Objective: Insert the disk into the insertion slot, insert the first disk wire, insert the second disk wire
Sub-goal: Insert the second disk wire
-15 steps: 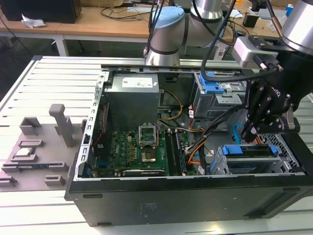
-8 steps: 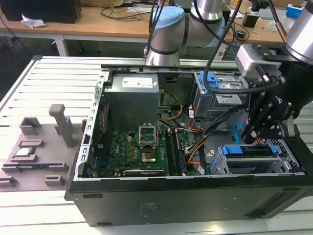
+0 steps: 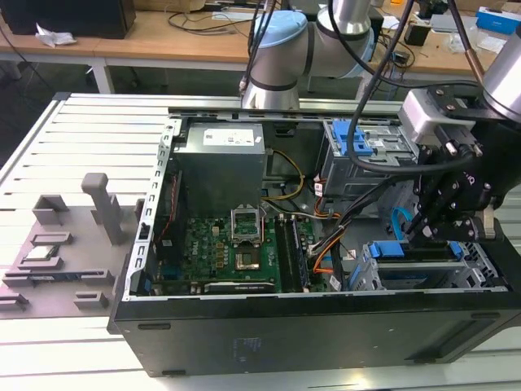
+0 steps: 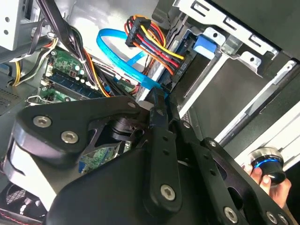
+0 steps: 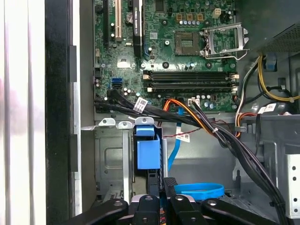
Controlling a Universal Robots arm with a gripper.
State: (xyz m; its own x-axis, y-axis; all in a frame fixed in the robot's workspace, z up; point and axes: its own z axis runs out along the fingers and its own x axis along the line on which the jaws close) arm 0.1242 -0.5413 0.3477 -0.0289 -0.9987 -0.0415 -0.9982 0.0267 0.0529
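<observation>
End effector: the black end effector (image 3: 444,230) hangs inside the open computer case (image 3: 326,326), at the exterior view's right, just above the insertion slot (image 3: 423,273). In both wrist views its fingers (image 4: 161,117) stand close together; they seem to pinch a connector of the blue flat wire (image 4: 117,58), but the contact itself is hidden, so I cannot tell for sure.
Disk: the disk (image 5: 147,152) sits already in the insertion slot; in the first wrist view its bright blue frame shows between the silver walls of the bay, just ahead of the fingertips.
Wires: a bundle of red, orange and yellow wires (image 4: 150,40) ends in a black plug near the blue wire. A blue loop (image 5: 199,190) lies beside the end effector in the first wrist view.
Motherboard: the green motherboard (image 3: 232,248) lies in the middle of the case, well apart from the end effector.
Counter: the case rests on a slatted metal counter (image 3: 81,138).
</observation>
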